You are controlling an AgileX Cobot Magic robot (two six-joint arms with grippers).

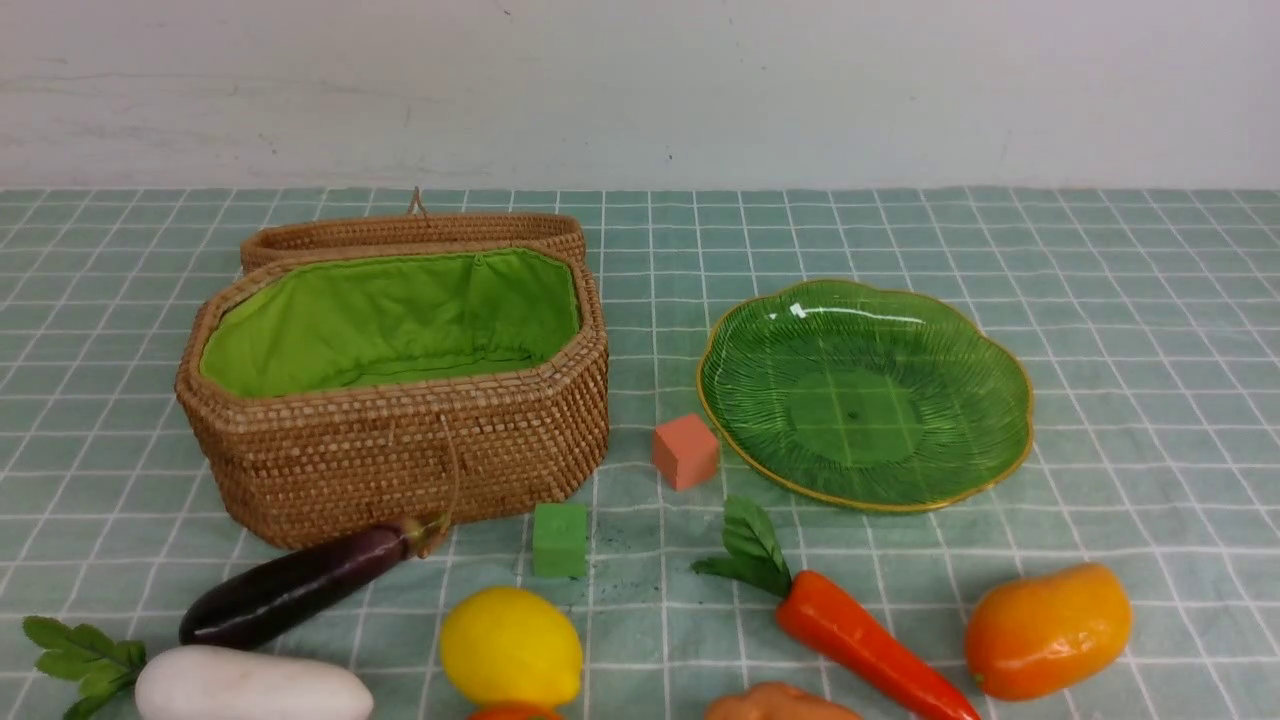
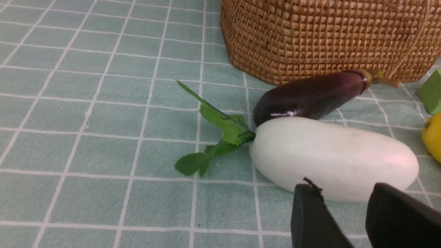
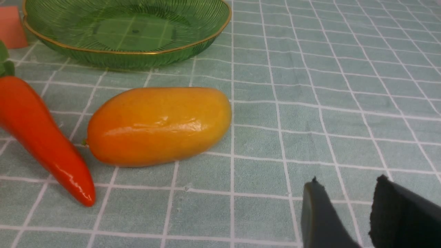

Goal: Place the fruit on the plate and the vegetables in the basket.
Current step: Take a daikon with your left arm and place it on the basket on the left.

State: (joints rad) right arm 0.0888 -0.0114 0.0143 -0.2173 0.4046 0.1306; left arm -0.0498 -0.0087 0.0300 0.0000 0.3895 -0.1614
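- My left fingers [image 2: 310, 220], slightly parted and empty, hover by the radish [image 2: 330, 158] before the basket [image 2: 327, 34].
- My right fingers [image 3: 320, 220], likewise empty, hang near the mango [image 3: 158, 125], close to the plate [image 3: 137, 60].

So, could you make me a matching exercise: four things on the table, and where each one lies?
Things:
1 eggplant
2 mango
3 salmon cube
4 lemon

Places:
a beside the plate's left rim
b right of the carrot
c on the near side of the green cube
d stem end by the basket's front

Pairs: 1-d, 2-b, 3-a, 4-c
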